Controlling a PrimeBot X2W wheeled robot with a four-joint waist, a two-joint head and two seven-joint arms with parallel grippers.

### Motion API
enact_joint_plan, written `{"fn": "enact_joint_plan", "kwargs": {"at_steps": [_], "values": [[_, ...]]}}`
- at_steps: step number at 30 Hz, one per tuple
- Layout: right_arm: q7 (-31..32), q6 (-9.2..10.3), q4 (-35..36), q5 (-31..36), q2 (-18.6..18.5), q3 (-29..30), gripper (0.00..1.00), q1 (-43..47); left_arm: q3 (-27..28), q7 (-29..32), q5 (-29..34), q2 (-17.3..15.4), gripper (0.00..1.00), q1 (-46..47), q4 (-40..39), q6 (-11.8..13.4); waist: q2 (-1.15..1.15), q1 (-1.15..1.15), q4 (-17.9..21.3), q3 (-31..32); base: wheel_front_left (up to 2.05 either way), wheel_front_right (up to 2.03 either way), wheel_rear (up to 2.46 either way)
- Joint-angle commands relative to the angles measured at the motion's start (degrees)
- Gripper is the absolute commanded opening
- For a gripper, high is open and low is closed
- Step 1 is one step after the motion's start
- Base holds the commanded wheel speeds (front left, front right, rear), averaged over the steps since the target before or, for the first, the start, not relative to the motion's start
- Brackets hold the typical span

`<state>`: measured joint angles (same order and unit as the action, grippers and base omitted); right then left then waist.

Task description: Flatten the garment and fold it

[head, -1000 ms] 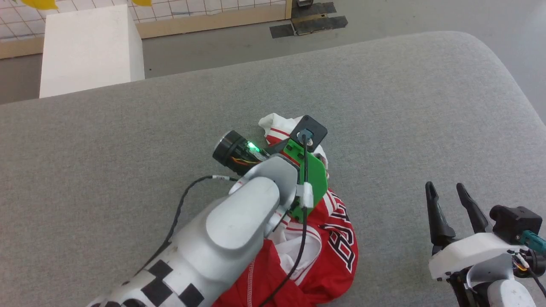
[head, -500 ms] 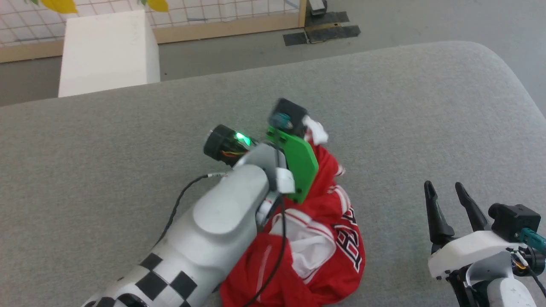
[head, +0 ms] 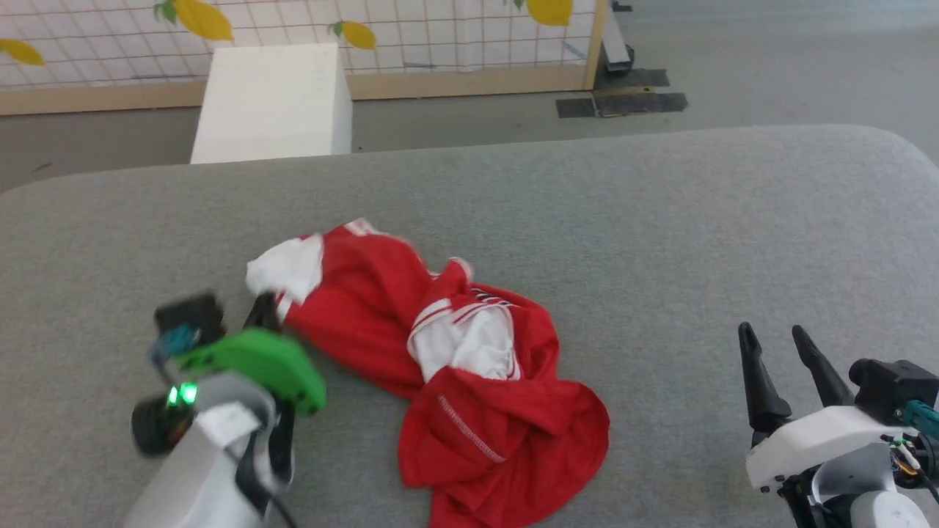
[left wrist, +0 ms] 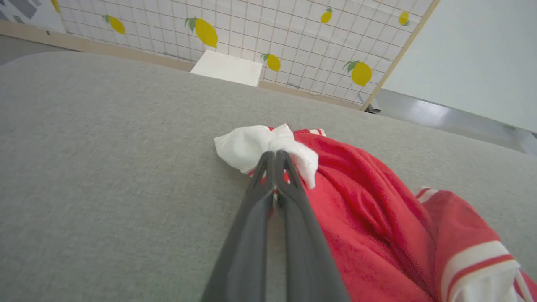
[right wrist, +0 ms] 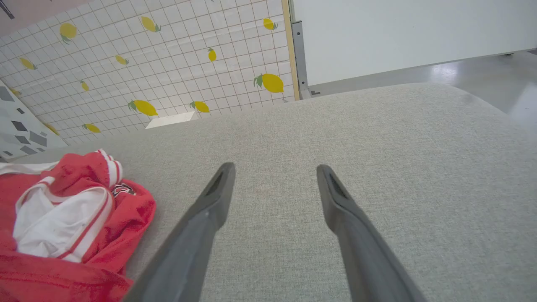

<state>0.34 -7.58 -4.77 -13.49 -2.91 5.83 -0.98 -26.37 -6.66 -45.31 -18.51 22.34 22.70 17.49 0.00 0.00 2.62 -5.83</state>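
The red garment (head: pixel 469 367) lies crumpled in the middle of the grey table (head: pixel 660 220), white sleeve lining and striped trim showing. One white sleeve (head: pixel 282 265) is drawn out toward the left. My left gripper (head: pixel 264 308) sits at that sleeve's near end, blurred, under its green plate. In the left wrist view the left gripper (left wrist: pixel 275 156) is shut on the bunched white sleeve (left wrist: pixel 251 144), with red cloth (left wrist: pixel 369 209) trailing to the right. My right gripper (head: pixel 770 337) stands open at the lower right, well clear of the garment (right wrist: pixel 63 226); nothing lies between its fingertips (right wrist: pixel 275 167).
Beyond the table's far edge stands a white box (head: pixel 271 103) on the floor. Behind it is a gridded wall with lemon decals (head: pixel 198 18). Dark tape patches (head: pixel 623 103) mark the floor at the back right. Bare grey table lies to the right of the garment.
The head camera has shifted. My left gripper has swung from over the garment to the near left, dragging the white sleeve and stretching the cloth leftward. The right gripper has moved only slightly.
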Motion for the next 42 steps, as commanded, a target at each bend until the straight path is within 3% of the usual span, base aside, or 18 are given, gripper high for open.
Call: {"fn": "enact_joint_plan", "kwargs": {"at_steps": [1, 6, 7, 8, 13, 17, 21, 24, 31, 32, 35, 37, 42], "values": [[0.4, 0.09, 0.5, 0.4, 0.0, -0.1, 1.00, 0.6, 0.8, -0.3, -1.1, -0.6, 0.00, -3.3, -1.1, 0.8, 0.00, 0.00, -2.2, 1.1, 0.00, 0.00, 0.00], [1.4, 0.09, 1.5, 1.1, 0.0, -1.2, 1.00, 0.8, 4.1, -0.7, -5.9, -0.5, 0.00, -13.8, -4.3, 2.9, 0.00, 0.00, -4.3, 1.6, 0.00, 0.00, 0.00], [1.7, 0.09, 1.8, 1.4, 0.0, -1.6, 1.00, 0.8, 4.6, -0.9, -6.8, -0.1, 0.27, -15.1, -4.9, 2.9, 0.00, 0.00, -4.6, 1.6, 0.00, 0.00, 0.00], [1.9, 0.09, 2.2, 1.6, 0.0, -2.5, 1.00, 0.7, 5.1, -1.4, -7.8, 0.4, 1.00, -16.5, -5.4, 2.4, 0.00, 0.00, -5.0, 1.6, 0.00, 0.00, 0.00], [4.0, 0.09, 4.3, 3.2, 0.0, -10.5, 1.00, -1.0, 6.1, -6.2, -7.1, 1.3, 1.00, -19.0, -7.3, 0.2, 0.00, 0.00, -6.9, 1.3, 0.00, 0.00, 0.00], [7.7, 0.09, 4.2, 4.4, 0.0, -19.5, 1.00, -4.1, 8.3, -8.2, -1.6, 2.5, 1.00, -18.5, -9.6, -1.8, 0.00, 0.00, -9.1, 0.8, 0.00, 0.00, 0.00], [16.0, 0.09, 1.1, 4.7, 0.0, -27.2, 1.00, -8.9, 14.1, -8.3, 8.4, 6.4, 1.00, -18.4, -14.9, -4.2, 0.00, 0.00, -11.3, -0.3, 0.00, 0.00, 0.00], [24.3, 0.09, -1.7, 5.1, 0.0, -29.7, 1.00, -12.6, 16.8, -8.3, 14.2, 9.5, 1.00, -18.7, -16.8, -6.8, 0.00, 0.00, -12.9, -1.4, 0.00, 0.00, 0.00], [41.1, 0.09, -6.0, 8.7, -0.8, -32.2, 1.00, -19.0, 20.1, -8.3, 20.1, 14.0, 1.00, -18.2, -15.3, -11.6, 0.00, 0.00, -15.9, -3.5, 0.00, 0.00, 0.00], [43.3, 0.09, -6.6, 8.8, -1.0, -32.4, 0.71, -19.6, 20.5, -8.3, 20.5, 14.4, 1.00, -18.2, -15.1, -12.1, 0.00, 0.00, -16.2, -3.7, 0.00, 0.00, 0.00], [48.2, 0.09, -7.5, 8.0, -1.3, -32.3, 0.00, -20.4, 21.3, -8.3, 21.3, 15.1, 1.00, -18.2, -14.1, -13.2, 0.00, 0.00, -16.6, -3.9, 0.00, 0.00, 0.00], [47.8, 0.09, -6.2, 7.1, -1.1, -30.8, 0.00, -20.7, 21.8, -8.3, 21.6, 15.4, 1.00, -18.2, -13.8, -13.6, 0.00, 0.00, -16.6, -3.9, 0.00, 0.00, 0.00], [39.2, 0.09, -1.5, 5.2, -0.3, -22.5, 0.00, -20.1, 22.9, -8.3, 22.1, 15.6, 1.00, -18.5, -12.9, -14.4, 0.00, 0.00, -15.6, -2.8, 0.00, 0.00, 0.00]]}}
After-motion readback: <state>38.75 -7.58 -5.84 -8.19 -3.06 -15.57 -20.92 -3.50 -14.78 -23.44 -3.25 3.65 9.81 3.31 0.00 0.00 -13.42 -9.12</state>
